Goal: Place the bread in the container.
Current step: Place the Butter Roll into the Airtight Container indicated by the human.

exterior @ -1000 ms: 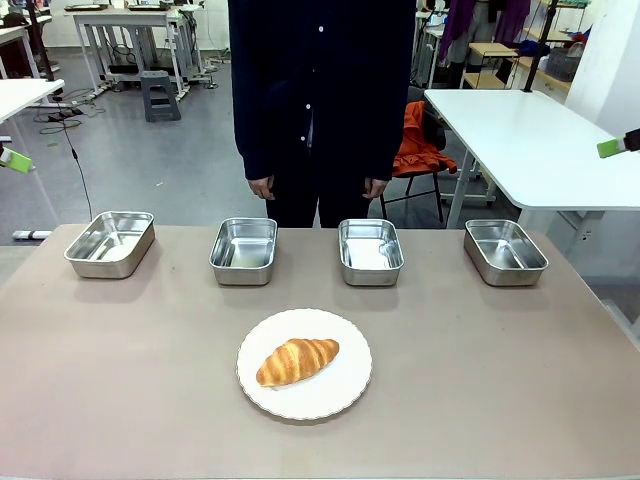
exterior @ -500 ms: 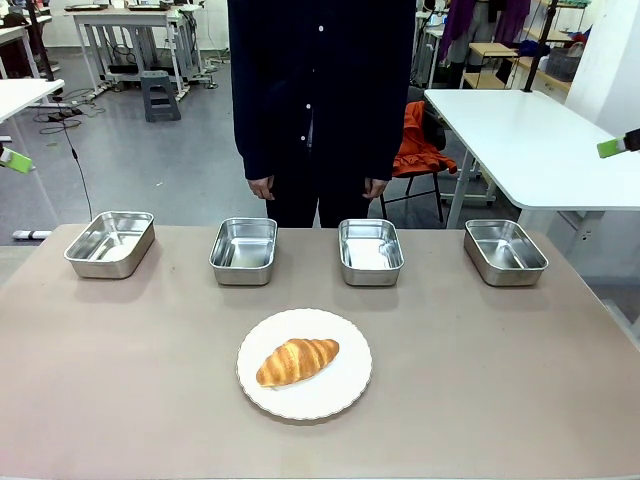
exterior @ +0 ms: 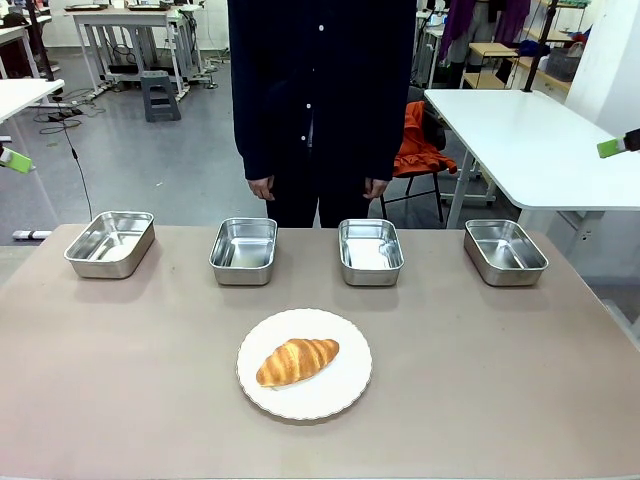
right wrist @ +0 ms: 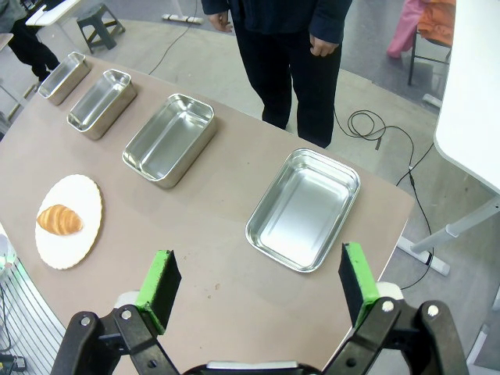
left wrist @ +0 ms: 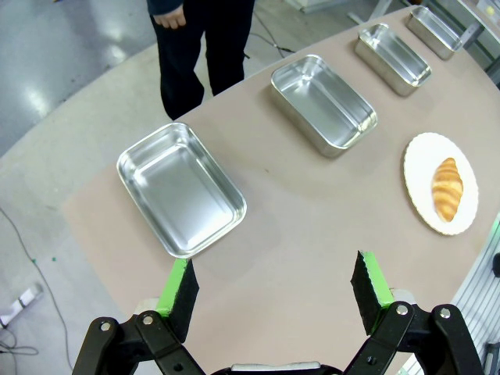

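Left gripper (left wrist: 273,283) and right gripper (right wrist: 258,273) both hang wide open and empty above the table (exterior: 120,380). The croissant (exterior: 298,361) lies on a round white plate (exterior: 345,388) mid-table. At 12 o'clock from the plate, four empty stainless-steel pans (exterior: 240,274) line the far edge, and a person (exterior: 320,90) stands behind them.

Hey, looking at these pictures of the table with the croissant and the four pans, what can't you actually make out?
- Front view: the person is cut off above the chest by the top edge.
- Front view: both arms are cut off by the side edges.
- All views: the underside of the bread is hidden, since it lies flat against the plate.
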